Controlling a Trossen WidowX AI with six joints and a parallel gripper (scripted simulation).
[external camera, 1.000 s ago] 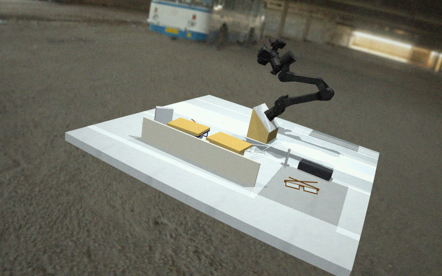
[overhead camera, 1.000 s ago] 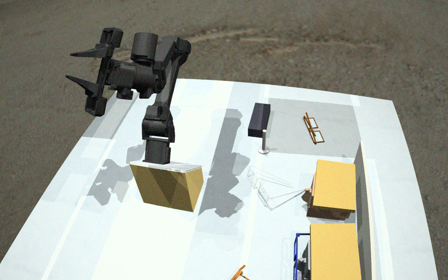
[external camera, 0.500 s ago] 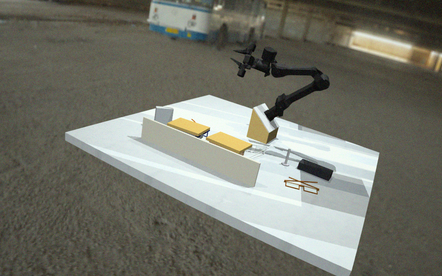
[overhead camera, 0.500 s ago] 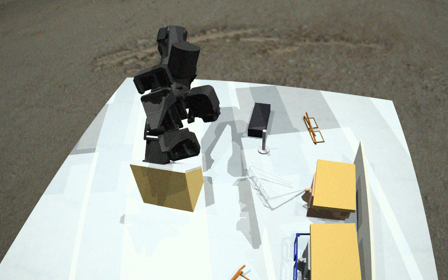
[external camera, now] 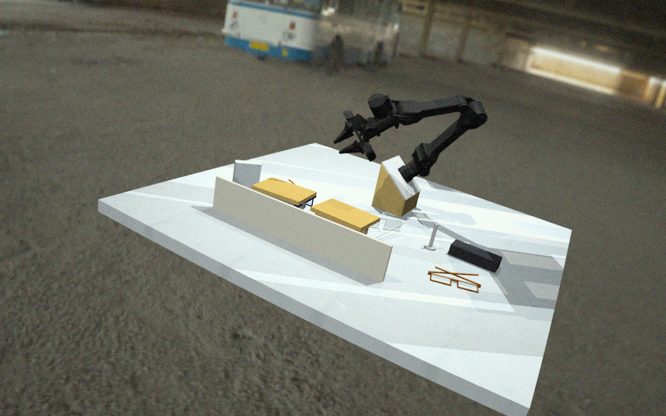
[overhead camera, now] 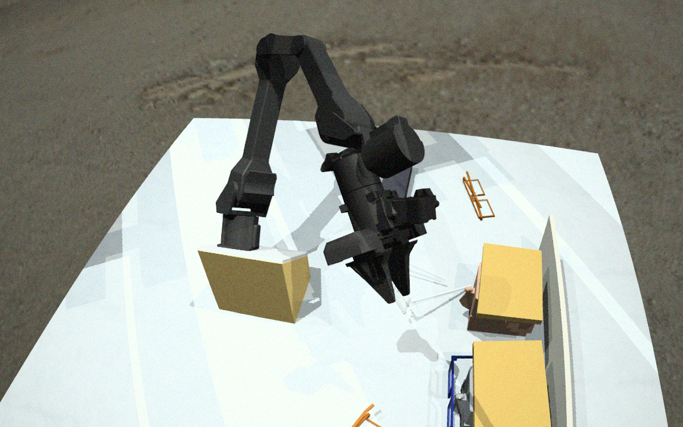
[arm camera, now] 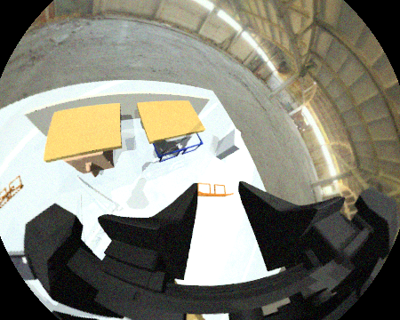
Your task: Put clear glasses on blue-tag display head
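Gripper (overhead camera: 398, 297) half-open above clear glasses (overhead camera: 428, 297)

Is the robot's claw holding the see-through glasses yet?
No. The gripper holds nothing; its fingers are part open, high above the table. The clear glasses lie on the table.

The arm (overhead camera: 267, 121) is matte black, made of blocky faceted links with one thick cylinder joint (overhead camera: 392, 147). Its gripper (overhead camera: 394, 289) has two pointed wedge-shaped fingers.
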